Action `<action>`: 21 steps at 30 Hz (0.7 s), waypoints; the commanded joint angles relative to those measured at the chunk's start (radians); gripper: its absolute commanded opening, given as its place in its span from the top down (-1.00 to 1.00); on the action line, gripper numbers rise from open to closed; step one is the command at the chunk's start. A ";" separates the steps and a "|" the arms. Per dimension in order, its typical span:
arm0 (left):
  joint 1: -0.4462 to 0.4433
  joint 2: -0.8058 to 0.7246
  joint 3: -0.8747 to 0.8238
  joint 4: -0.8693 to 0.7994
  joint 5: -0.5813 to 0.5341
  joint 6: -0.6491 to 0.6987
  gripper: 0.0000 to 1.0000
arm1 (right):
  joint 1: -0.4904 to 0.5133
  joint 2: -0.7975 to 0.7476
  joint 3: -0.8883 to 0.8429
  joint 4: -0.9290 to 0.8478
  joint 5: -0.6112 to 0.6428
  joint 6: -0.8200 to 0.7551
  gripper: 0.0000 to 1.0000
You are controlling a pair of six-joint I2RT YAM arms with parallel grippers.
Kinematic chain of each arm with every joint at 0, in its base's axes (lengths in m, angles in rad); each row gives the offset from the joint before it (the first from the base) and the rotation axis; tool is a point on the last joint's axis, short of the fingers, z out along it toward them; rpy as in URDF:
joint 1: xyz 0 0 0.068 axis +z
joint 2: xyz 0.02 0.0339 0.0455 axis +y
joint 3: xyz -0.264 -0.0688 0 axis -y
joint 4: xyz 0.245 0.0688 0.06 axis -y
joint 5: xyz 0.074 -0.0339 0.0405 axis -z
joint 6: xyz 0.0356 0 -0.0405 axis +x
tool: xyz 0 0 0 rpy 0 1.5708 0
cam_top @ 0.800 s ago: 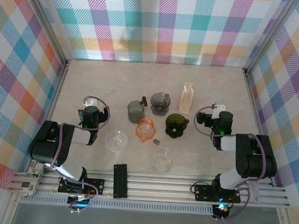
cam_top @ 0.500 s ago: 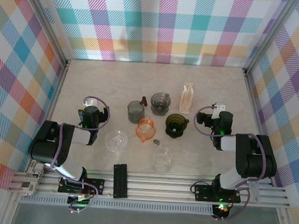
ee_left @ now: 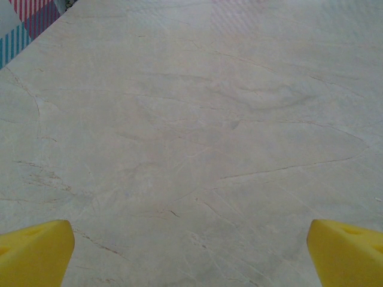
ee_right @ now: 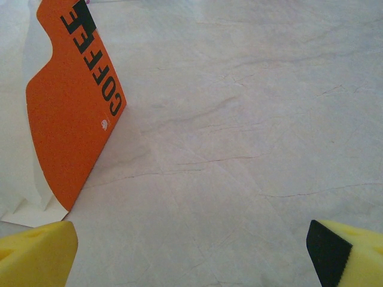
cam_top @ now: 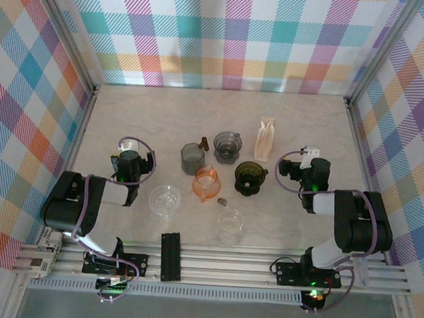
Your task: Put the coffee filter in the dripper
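Observation:
A cream paper coffee filter pack (cam_top: pixel 266 139) stands upright at the back right of the table. In the right wrist view it is on the left, with an orange "COFFEE" label (ee_right: pixel 72 113). Several drippers sit mid-table: orange (cam_top: pixel 207 182), dark green (cam_top: pixel 251 178), grey (cam_top: pixel 227 145) and clear (cam_top: pixel 165 199). My left gripper (cam_top: pixel 128 149) rests low at the left, open over bare table (ee_left: pixel 191 251), its yellow fingertips (ee_left: pixel 36 251) wide apart. At the right my right gripper (cam_top: pixel 308 157) is open too (ee_right: pixel 191 254), nothing between its fingertips (ee_right: pixel 36 251), just right of the filter pack.
A grey cup (cam_top: pixel 192 156) and a clear glass (cam_top: pixel 230 224) stand among the drippers. A small brown piece (cam_top: pixel 222 201) lies near the orange dripper. A black block (cam_top: pixel 169 256) sits on the front rail. Checked walls close in three sides.

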 commanded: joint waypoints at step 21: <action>0.008 -0.125 0.123 -0.256 -0.035 -0.014 -1.00 | -0.006 -0.128 0.143 -0.324 0.041 0.048 -0.98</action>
